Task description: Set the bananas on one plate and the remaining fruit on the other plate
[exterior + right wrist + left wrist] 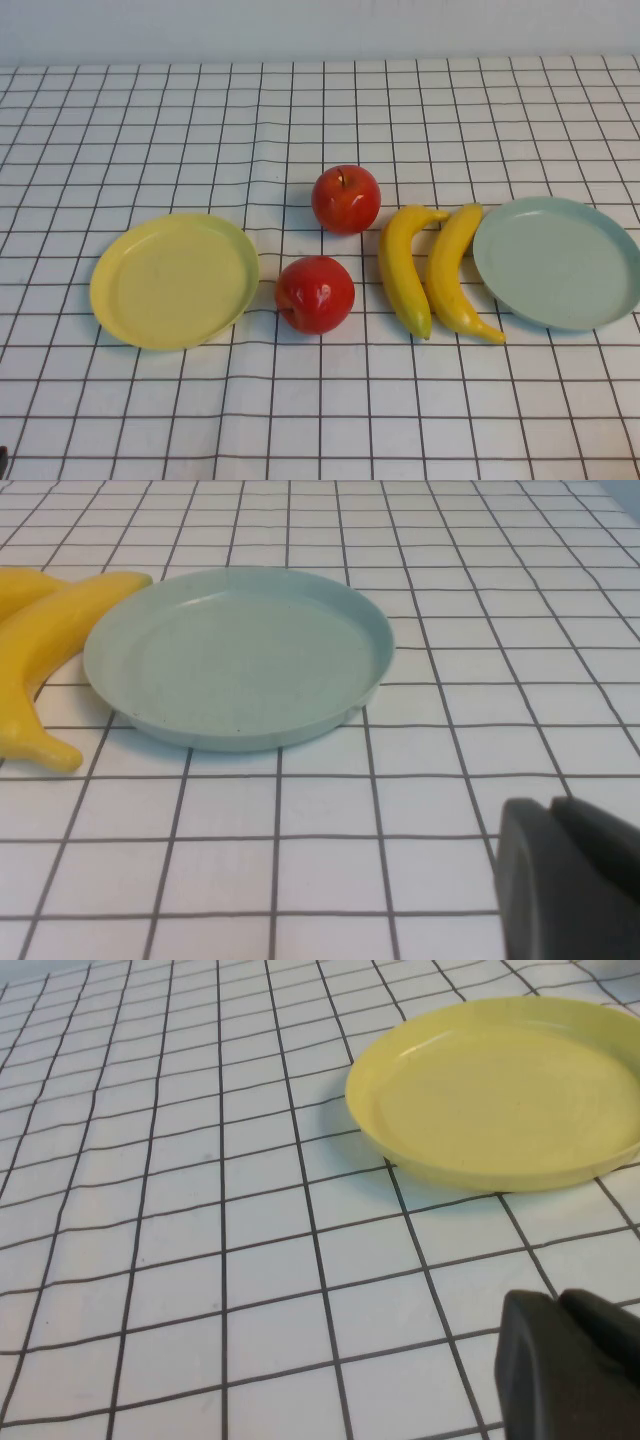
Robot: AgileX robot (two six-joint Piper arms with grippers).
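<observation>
Currently, all the fruit is laid out on the table, which is covered by a white cloth with a black grid, and neither plate carries anything. The left gripper is seen only in its own wrist view, as a dark shape low over the cloth with its fingers together and nothing between them; the pale yellow plate is found ahead of it, well apart from it. The right gripper is likewise shown only in its wrist view, closed and holding nothing, with the pale blue-green plate set ahead of it on the cloth. To the left of that plate, the two bananas are placed side by side, the nearer one just beside the plate's rim. In the high view the bananas are seen between the blue-green plate and the two red apples. One apple is set farther back on the table, and the other is placed just beside the yellow plate, nearer the left gripper's side.
</observation>
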